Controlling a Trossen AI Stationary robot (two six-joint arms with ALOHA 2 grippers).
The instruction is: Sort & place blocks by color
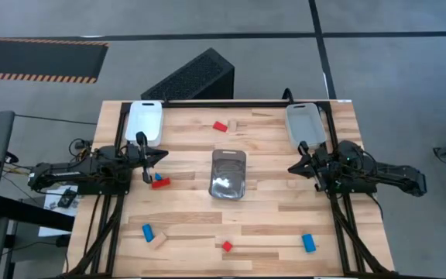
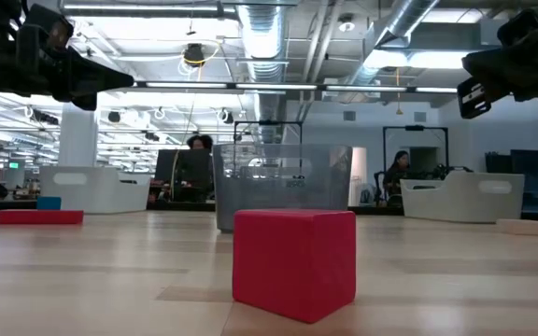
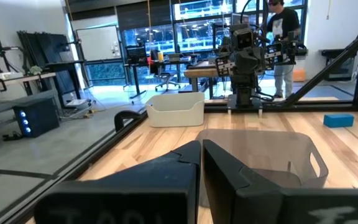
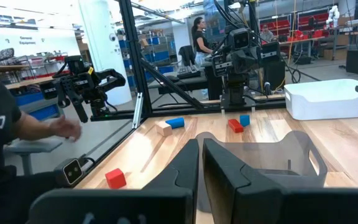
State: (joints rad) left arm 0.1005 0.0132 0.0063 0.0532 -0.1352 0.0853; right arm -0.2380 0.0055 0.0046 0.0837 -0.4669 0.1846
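Small blocks lie flat and scattered on the wooden table. A red block (image 1: 221, 126) and a wood block (image 1: 233, 124) lie at the far middle. A red block (image 1: 161, 184) and a blue block (image 1: 158, 177) lie just below my left gripper (image 1: 159, 157). A blue block (image 1: 148, 232), a wood block (image 1: 159, 241), a red block (image 1: 227, 246) and a blue block (image 1: 308, 242) lie near the front edge. My left gripper (image 3: 201, 144) is shut and empty above the table's left side. My right gripper (image 1: 295, 167) is slightly open and empty at the right side; it also shows in the right wrist view (image 4: 201, 144).
A clear tray (image 1: 228, 174) stands mid-table between the grippers. A white tray (image 1: 145, 122) stands at the far left and a grey tray (image 1: 305, 122) at the far right. A person's hand (image 4: 61, 127) shows beyond the table's near edge. The red block (image 2: 294, 261) fills the low view's foreground.
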